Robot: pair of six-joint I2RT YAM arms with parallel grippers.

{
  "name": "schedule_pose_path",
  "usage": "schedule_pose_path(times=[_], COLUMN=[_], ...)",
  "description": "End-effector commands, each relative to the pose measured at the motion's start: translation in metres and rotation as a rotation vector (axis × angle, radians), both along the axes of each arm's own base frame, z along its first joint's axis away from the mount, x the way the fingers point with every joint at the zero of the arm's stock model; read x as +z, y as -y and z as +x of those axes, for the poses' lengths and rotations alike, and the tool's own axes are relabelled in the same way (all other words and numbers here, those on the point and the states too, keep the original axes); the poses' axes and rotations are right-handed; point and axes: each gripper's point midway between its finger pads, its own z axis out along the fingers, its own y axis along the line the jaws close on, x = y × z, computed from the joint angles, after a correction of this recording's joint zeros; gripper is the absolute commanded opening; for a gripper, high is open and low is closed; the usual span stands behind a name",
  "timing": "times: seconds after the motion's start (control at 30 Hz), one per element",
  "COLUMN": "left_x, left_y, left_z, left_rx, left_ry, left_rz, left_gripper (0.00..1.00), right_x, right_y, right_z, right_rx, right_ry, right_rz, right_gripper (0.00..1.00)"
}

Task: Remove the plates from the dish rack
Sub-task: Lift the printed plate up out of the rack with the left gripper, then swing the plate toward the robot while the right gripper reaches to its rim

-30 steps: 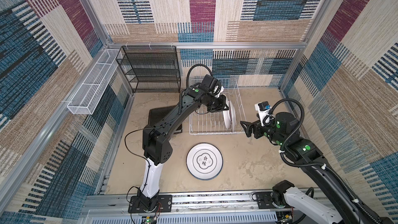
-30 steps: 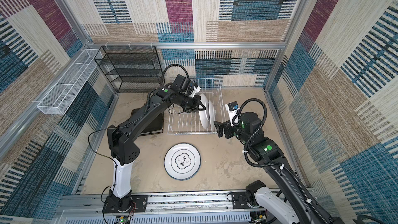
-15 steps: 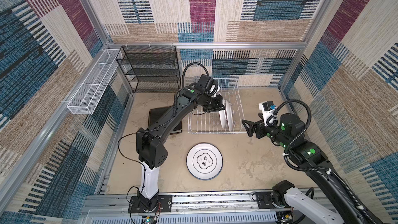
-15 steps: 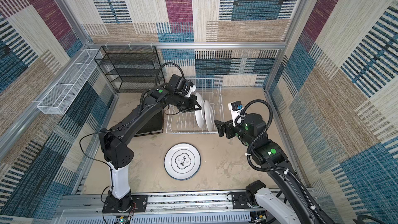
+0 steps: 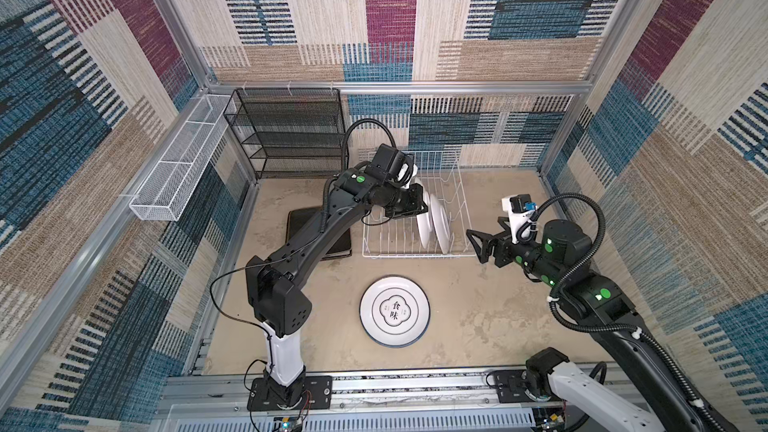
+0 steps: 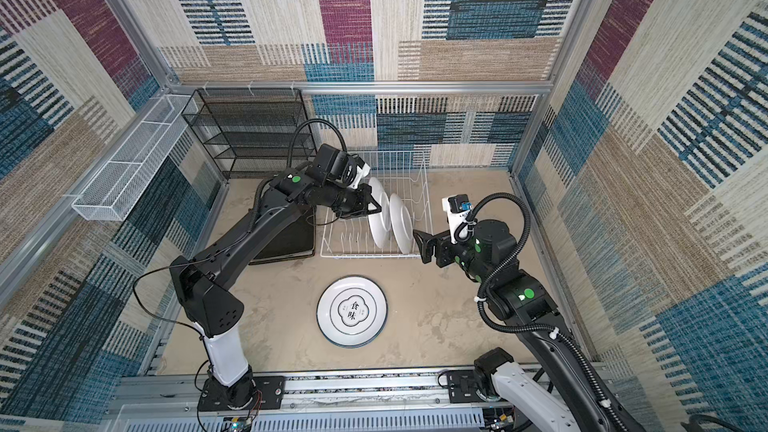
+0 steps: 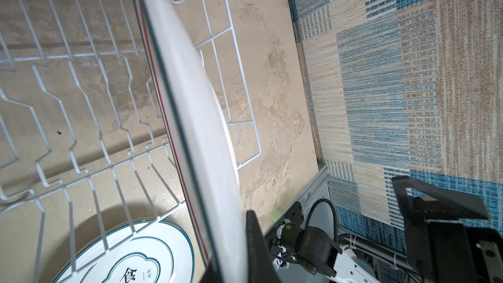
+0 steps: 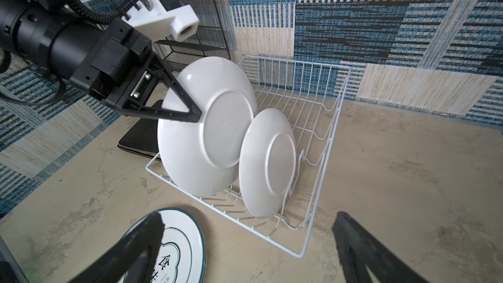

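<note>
Right wrist view: white wire dish rack (image 8: 294, 74) on table (image 8: 394, 172), dark square plates (image 5: 338, 245) stacked flat beside it, motif plate (image 5: 394, 311) flat in front. Upright in rack, both round, white: larger plate (image 8: 212, 132), rim pinched by left gripper (image 8: 196, 117), jaws clamped on it, lower edge down among tines (image 8: 239, 200); smaller plate (image 8: 268, 164) just beside, untouched. Right gripper (image 5: 473, 246) spread wide, empty, near rack end. My read: lift-out step. Next I raise straight up, clear tines, spare neighbour.

— Which motifs do the gripped plate (image 8: 206, 132) and its neighbour (image 8: 268, 161) carry?
— You see only their backs. The left arm (image 6: 249, 234) covers part of the dark square stack (image 6: 293, 245); the wrist view's edge cuts off the flat plate (image 8: 179, 240) and the blurred right fingers (image 8: 353, 243).
</note>
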Motion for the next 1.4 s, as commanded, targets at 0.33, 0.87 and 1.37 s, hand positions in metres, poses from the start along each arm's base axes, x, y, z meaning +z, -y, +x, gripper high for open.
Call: schedule_pose_path(times=[0.33, 0.87, 1.37], left_x=[0.039, 0.086, 0.059], left_y=[-0.023, -0.052, -0.087], left_z=[-0.007, -0.052, -0.088], left_rx=[0.034, -0.228, -0.378], left_ry=[0.152, 0.641, 1.002], left_rz=[-0.021, 0.171, 0.498], left_gripper=[0.0, 0.0, 0.0], right_x=[0.018, 0.024, 0.042], right_y=[-0.011, -0.044, -0.075], right_z=[0.009, 0.036, 0.042], right_rx=[0.01, 0.033, 0.223], right_ry=[0.001, -0.276, -0.393], right_rz=[0.117, 0.397, 0.564], right_gripper=[0.99, 0.99, 0.96])
